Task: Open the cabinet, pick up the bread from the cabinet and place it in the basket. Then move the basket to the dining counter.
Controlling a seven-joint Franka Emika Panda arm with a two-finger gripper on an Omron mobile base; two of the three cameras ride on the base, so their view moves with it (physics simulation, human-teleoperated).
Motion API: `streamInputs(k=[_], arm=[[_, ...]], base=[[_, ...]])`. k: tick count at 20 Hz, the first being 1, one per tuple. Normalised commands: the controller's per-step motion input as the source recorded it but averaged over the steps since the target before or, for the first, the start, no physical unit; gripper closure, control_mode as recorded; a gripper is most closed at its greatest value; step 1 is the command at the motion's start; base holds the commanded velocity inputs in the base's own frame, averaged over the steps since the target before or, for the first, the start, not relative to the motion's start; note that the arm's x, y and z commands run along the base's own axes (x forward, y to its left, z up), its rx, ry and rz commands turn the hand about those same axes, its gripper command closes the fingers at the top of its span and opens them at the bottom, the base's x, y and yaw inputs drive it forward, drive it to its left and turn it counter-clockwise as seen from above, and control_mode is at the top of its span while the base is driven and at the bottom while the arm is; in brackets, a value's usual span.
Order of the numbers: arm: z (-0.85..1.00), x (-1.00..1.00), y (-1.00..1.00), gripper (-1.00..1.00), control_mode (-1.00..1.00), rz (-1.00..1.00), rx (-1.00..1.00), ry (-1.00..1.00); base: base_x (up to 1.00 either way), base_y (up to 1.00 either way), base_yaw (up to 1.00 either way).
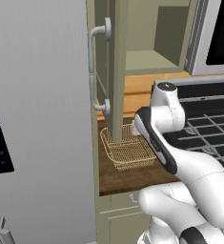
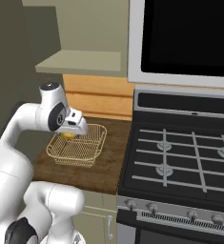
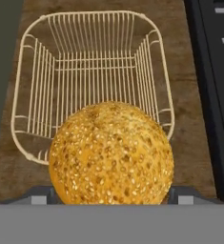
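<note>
The round, seeded golden-orange bread bun sits between the gripper's widely spread fingers, above the square tan-gold wire-mesh basket on the short brown wood worktop. At the basket's 9 o'clock hangs the open sage-green cabinet door; at 3 o'clock, the black gas stove. No readable writing.

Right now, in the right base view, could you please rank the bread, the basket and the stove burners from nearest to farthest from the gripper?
1. Bread, between the fingers of the gripper.
2. Basket, directly beneath on the worktop.
3. Stove burners, off to the right.
</note>
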Motion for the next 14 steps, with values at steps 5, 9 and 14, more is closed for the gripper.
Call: streamInputs(k=[5,9,14], arm=[[-0.78,0.49,0.19,1.0,-1.0,0.13,0.0,0.0],[-0.54,0.3,0.07,1.0,-1.0,0.08,0.0,0.0],[-0.33,0.41,0.0,1.0,-1.0,0.05,0.0,0.0]], base=[[0.0,0.0,0.0],[0.0,0.0,0.0],[0.0,0.0,0.0]])
